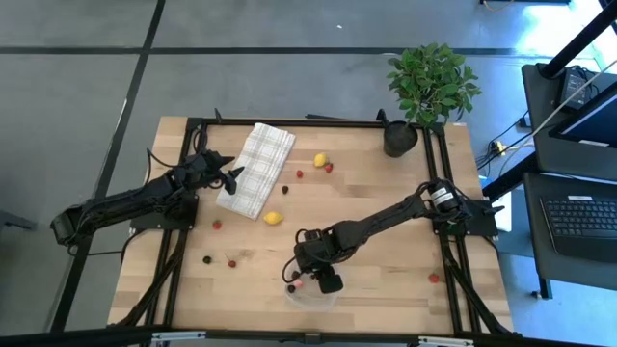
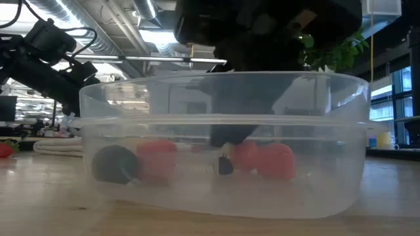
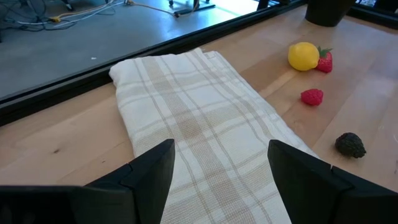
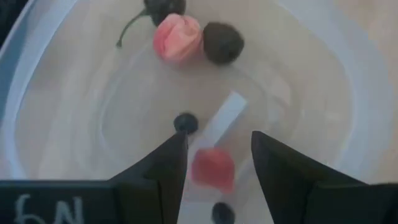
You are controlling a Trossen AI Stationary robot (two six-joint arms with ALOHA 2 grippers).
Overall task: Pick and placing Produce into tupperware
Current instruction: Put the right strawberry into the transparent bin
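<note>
**Clear tub under the right gripper, fruit inside**

Clear plastic tupperware (image 1: 310, 294) sits at the table's (image 1: 386, 270) near edge, the landmark for what follows. Right gripper (image 4: 219, 155) hangs directly over it, fingers parted to a narrow gap. A red berry (image 4: 212, 168) shows between the fingertips, blurred; cannot tell whether it is pinched or lying loose below them.

Inside the tub, by the right wrist view: a pink berry (image 4: 178, 37) touching a dark round one (image 4: 222, 42), a dark stemmed piece (image 4: 163, 7) just beside the pink, a small dark ball (image 4: 185, 122) near the finger, and a white strip (image 4: 221, 118) on the floor of the tub. Low view confirms red pieces (image 2: 266, 160) and a dark ball (image 2: 115, 164) through the wall.

Produce outside the tub:
- two dark-and-red pieces (image 1: 220, 260) on the wood, toward the left arm's side, near
- one red piece (image 1: 434, 278) well apart, toward the right arm's base
- yellow lemon (image 1: 274, 218) farther back, just beside the checked cloth's (image 1: 256, 169) corner
- second lemon (image 3: 303, 55) with a red berry (image 3: 324, 61) touching it, well back; a raspberry (image 3: 312, 96) and a dark berry (image 3: 351, 145) near them

Left gripper (image 3: 221, 171) hovers over the checked cloth, well away from the tub, fingers wide, holding nothing.

Potted plant (image 1: 429, 87) stands at the far corner, well apart from the tub.
</note>
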